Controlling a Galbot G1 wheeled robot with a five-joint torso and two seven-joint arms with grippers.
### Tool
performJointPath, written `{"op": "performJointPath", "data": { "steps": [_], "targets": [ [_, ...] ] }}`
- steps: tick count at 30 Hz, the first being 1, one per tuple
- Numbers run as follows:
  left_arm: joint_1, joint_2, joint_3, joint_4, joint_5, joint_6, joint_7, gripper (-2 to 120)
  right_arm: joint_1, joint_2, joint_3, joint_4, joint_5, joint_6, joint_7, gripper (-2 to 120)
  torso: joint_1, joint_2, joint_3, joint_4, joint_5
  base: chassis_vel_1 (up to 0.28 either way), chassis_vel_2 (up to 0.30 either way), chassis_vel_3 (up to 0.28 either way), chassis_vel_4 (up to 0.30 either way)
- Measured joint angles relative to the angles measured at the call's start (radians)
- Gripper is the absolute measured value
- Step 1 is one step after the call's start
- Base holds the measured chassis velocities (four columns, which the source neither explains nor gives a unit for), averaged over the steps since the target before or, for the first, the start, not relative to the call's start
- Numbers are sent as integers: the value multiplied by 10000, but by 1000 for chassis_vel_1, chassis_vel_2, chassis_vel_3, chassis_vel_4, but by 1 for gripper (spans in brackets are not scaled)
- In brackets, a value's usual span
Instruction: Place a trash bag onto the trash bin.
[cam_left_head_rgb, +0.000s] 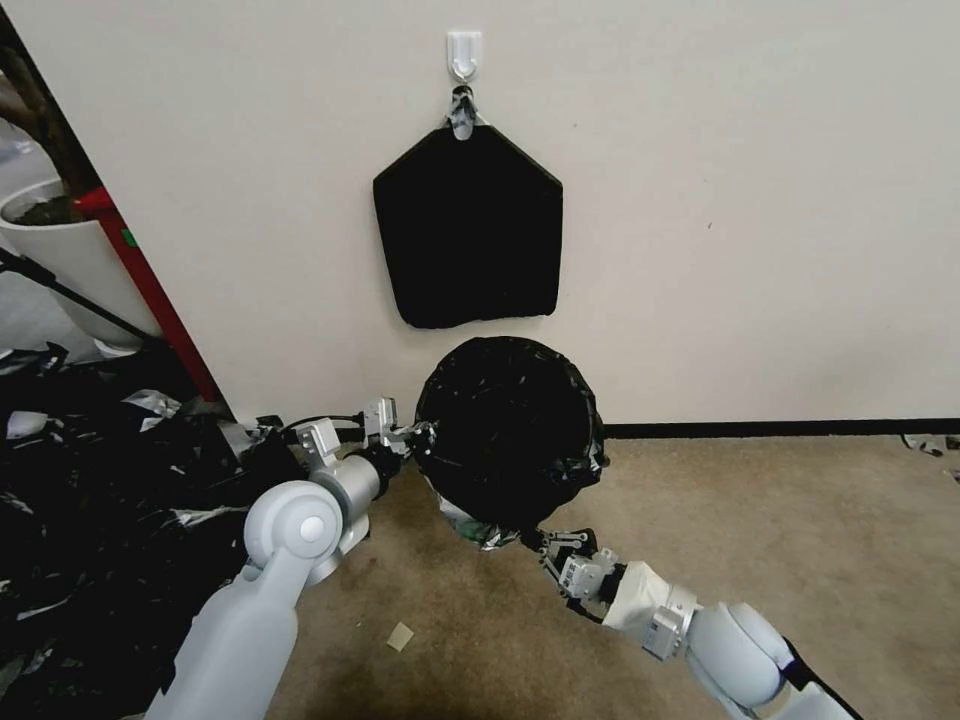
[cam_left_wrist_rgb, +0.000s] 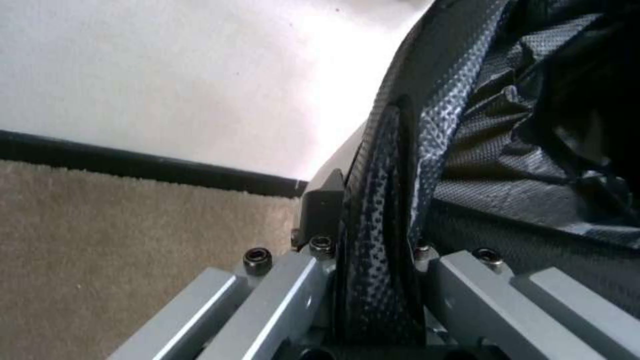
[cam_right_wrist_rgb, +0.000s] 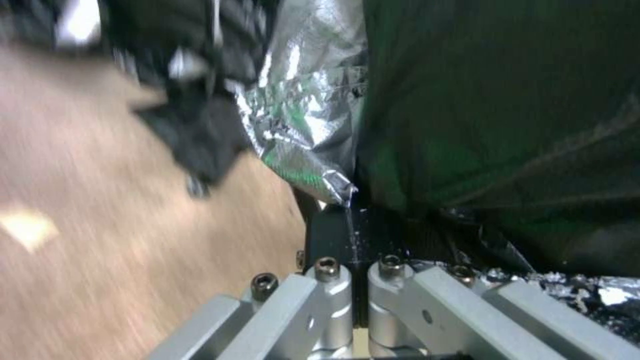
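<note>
Both tools pinched the bag at the bin's rim.
The trash bag (cam_left_head_rgb: 510, 430) covered the trash bin (cam_left_wrist_rgb: 333, 165) below the hanging stack (cam_left_head_rgb: 468, 228); left tool (cam_left_head_rgb: 418, 436) and right tool (cam_left_head_rgb: 548, 541), each clamped on film, risked tearing it or tipping the bin.

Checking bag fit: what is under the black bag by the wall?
The trash bag drapes over a round form, held at its edges by the left gripper and right gripper. The bin beneath is fully covered.
</note>
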Motion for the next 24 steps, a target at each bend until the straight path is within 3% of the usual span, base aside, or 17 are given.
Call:
{"op": "performJointPath", "data": {
  "steps": [2,3,6,12,15,19,21,24],
  "targets": [
    [80,-42,11,-88,-12,62,6,3,240,213,476,-221,-1531,-11,2,0,0,0,0,0,0,0,0,0,0],
    [80,-42,11,-88,-12,62,6,3,240,213,476,-221,-1531,-11,2,0,0,0,0,0,0,0,0,0,0],
    [174,-103,53,-208,-12,110,13,3,689,465,1170,-611,-3201,-116,69,0,0,0,0,1,1,0,0,0,0],
    [219,-112,42,-249,-15,119,39,3,751,380,1405,-603,-3395,-375,482,0,0,0,0,0,1,0,0,0,0],
    [182,-130,9,-191,-6,-61,46,3,387,95,974,-435,-1654,83,372,7,0,0,0,0,1,0,0,0,0],
    [102,-161,10,-90,8,-141,47,3,193,3,792,-414,-580,565,-48,17,0,0,0,1,0,0,0,0,0],
    [-58,-178,18,116,19,-206,47,3,82,-133,813,-622,647,1343,-1132,27,0,0,0,0,1,0,0,0,0],
    [-185,-168,23,330,25,-256,41,3,2,-339,1041,-784,1641,1740,-2507,37,0,0,0,0,1,0,0,0,0]
  ]
}}
